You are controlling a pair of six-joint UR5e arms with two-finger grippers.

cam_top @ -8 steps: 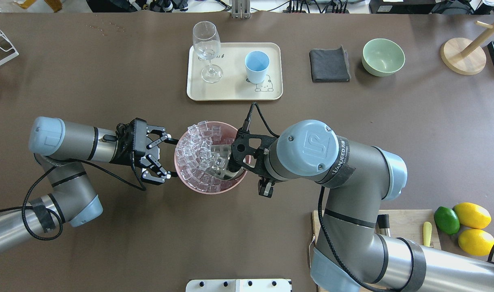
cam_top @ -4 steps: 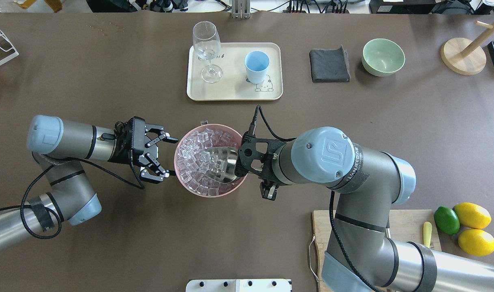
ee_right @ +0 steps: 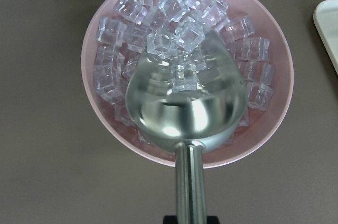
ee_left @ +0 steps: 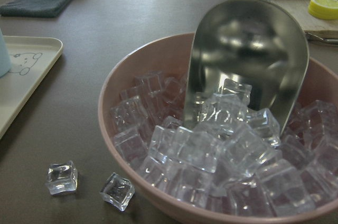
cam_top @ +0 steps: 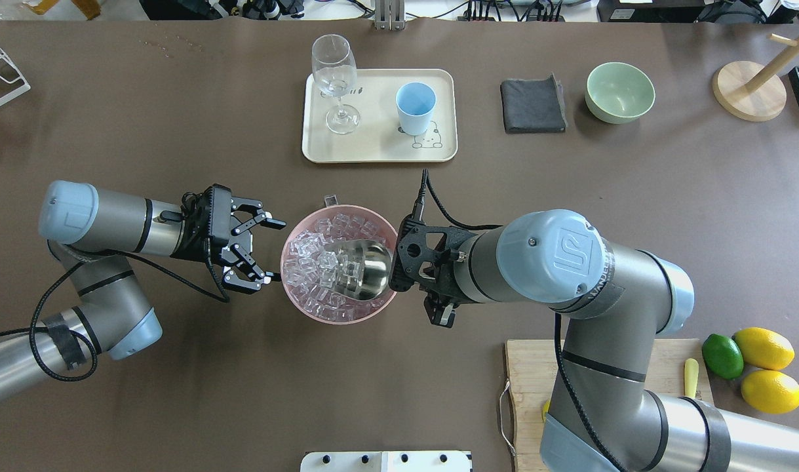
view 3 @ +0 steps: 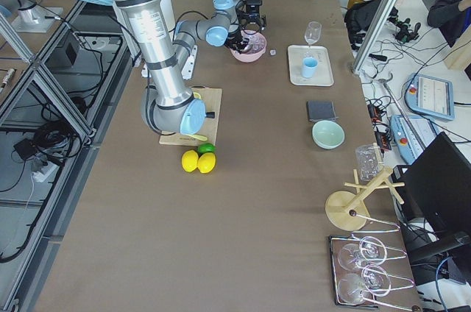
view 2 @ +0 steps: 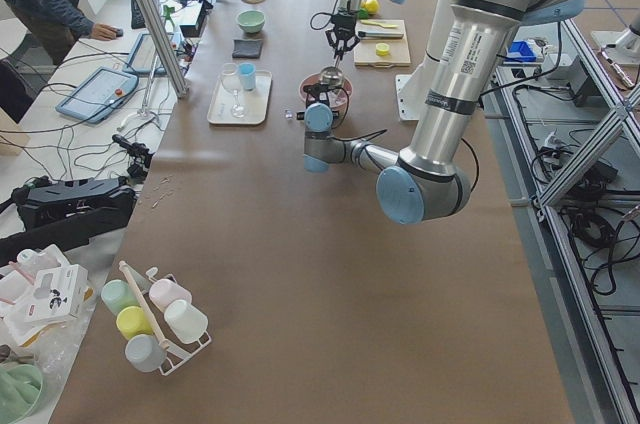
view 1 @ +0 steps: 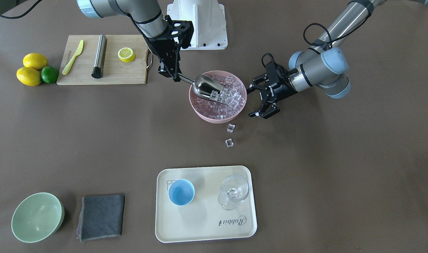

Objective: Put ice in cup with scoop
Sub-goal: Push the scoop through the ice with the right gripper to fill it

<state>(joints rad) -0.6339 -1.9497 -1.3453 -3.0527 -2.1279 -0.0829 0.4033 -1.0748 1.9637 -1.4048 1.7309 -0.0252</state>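
Note:
The steel scoop (cam_top: 358, 265) lies tilted in a pink bowl (cam_top: 339, 319) full of ice (cam_top: 307, 262), with a few cubes in its trough (ee_right: 182, 73). My right gripper (view 1: 175, 76) is shut on the scoop's rod handle at the bowl's rim. My left gripper (cam_top: 274, 252) is open and empty, its fingers right beside the bowl's other side. The left wrist view shows the scoop (ee_left: 248, 60) in the ice (ee_left: 211, 155). The light-blue cup (cam_top: 415, 107) stands empty on a cream tray (cam_top: 379, 147) beyond the bowl. Two loose cubes (view 1: 230, 135) lie on the table.
A wine glass (cam_top: 335, 78) shares the tray. A grey cloth (cam_top: 533, 105) and a pale green bowl (cam_top: 619, 92) lie to the right. A cutting board (view 1: 105, 59) with a steel cylinder, a yellow knife and a lemon half, plus lemons and a lime (cam_top: 722, 354), sit near my right arm.
My right arm has drawn back slightly to the right and the scoop has risen a little in the heap with a few cubes. The bowl has slid slightly toward me. The piled ice has settled.

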